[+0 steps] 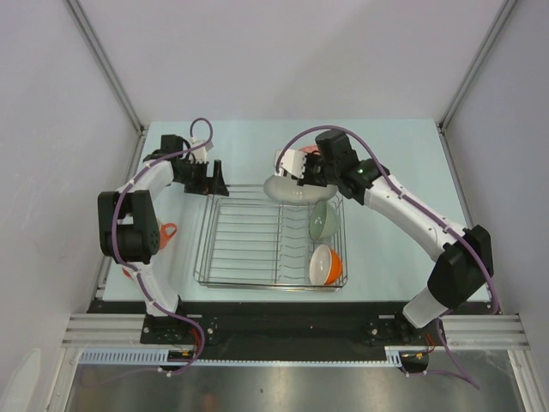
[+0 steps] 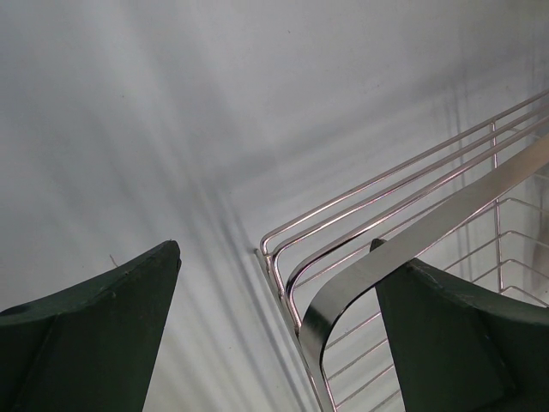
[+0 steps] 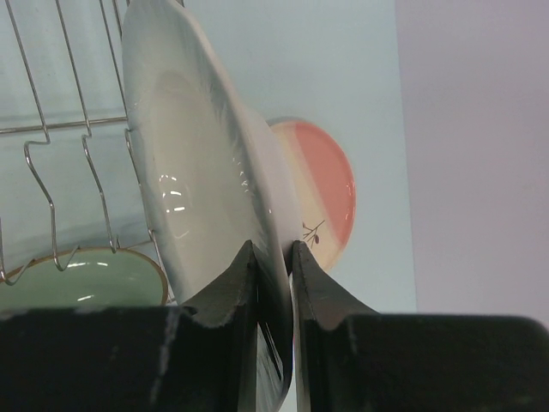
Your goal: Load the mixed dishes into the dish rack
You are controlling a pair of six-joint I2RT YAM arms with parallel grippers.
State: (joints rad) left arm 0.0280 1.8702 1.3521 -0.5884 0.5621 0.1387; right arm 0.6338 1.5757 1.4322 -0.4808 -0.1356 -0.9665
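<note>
Top view: the dish rack [image 1: 257,245] stands mid-table between the two arms. The right gripper [image 1: 300,172] is clamped on the rim of the white shallow bowl [image 1: 287,189], which is held on edge at the rack's far side, towards its right end; whether the bowl touches the wires cannot be told. The sage green bowl [image 1: 324,219] and the orange-outside white-inside bowl [image 1: 324,264] sit in the rack's right end. The orange mug [image 1: 167,230] lies on the table left of the rack, partly hidden by the left arm. The left gripper [image 1: 208,182] hangs at the rack's far left corner with its jaws wide apart, holding nothing. Right wrist view: the pink-and-cream plate [image 3: 326,184] lies flat on the table behind the bowl.
</note>
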